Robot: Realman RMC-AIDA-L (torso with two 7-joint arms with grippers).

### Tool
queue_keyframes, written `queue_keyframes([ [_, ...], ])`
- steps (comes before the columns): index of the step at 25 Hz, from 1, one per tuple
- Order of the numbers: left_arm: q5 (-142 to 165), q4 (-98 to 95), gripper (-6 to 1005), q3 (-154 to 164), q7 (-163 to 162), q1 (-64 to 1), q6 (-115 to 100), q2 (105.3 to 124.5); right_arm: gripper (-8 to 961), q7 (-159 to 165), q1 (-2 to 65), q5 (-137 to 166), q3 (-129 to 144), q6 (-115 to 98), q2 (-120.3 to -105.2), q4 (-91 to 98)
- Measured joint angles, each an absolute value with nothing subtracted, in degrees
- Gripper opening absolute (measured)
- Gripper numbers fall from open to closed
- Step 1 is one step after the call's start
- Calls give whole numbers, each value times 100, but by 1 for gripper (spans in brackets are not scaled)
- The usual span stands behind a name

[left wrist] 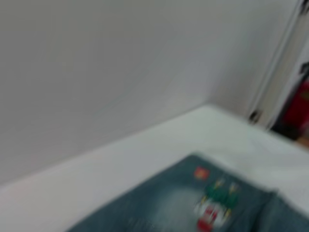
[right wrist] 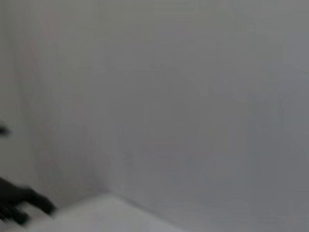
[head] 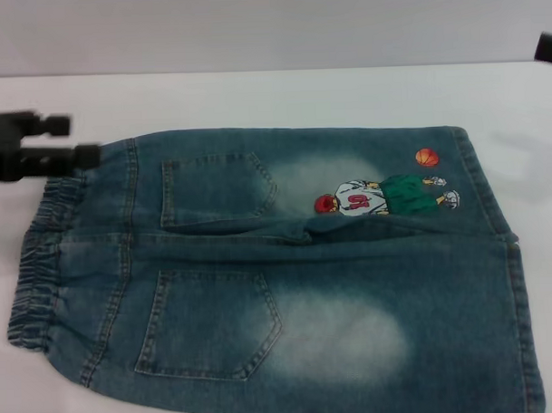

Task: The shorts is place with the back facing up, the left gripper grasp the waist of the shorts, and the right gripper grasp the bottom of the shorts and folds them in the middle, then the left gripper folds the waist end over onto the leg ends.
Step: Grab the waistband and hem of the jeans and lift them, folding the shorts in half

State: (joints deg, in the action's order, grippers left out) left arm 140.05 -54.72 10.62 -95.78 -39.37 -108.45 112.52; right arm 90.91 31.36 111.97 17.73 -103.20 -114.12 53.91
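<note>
The shorts (head: 297, 278) lie on the table (head: 254, 94), waist (head: 38, 269) leftward, hems (head: 504, 253) rightward.

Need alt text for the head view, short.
Faded blue-green denim shorts lie flat, back pockets up, on a white table, elastic waist at left. The black left gripper hovers by the waist's far corner; the right gripper barely enters top right.

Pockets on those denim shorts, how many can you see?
2, both on the shorts. One pocket sits on the far half, beside the embroidered basketball player. The other pocket sits on the near half. Both lie toward the waistband.
</note>
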Motion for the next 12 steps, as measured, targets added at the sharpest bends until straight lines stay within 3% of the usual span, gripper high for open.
queue_keyframes([
  [4, 14052, -6411, 834, 1583, -10252, -3547, -10833, 11404, 766, 9528, 3040, 11742, 1892, -10041, -11456, 5981],
  [12, 14068, -6890, 832, 1778, -10763, -2754, -10859, 11465, 766, 9703, 2913, 11874, 1902, -9870, -11503, 6292],
])
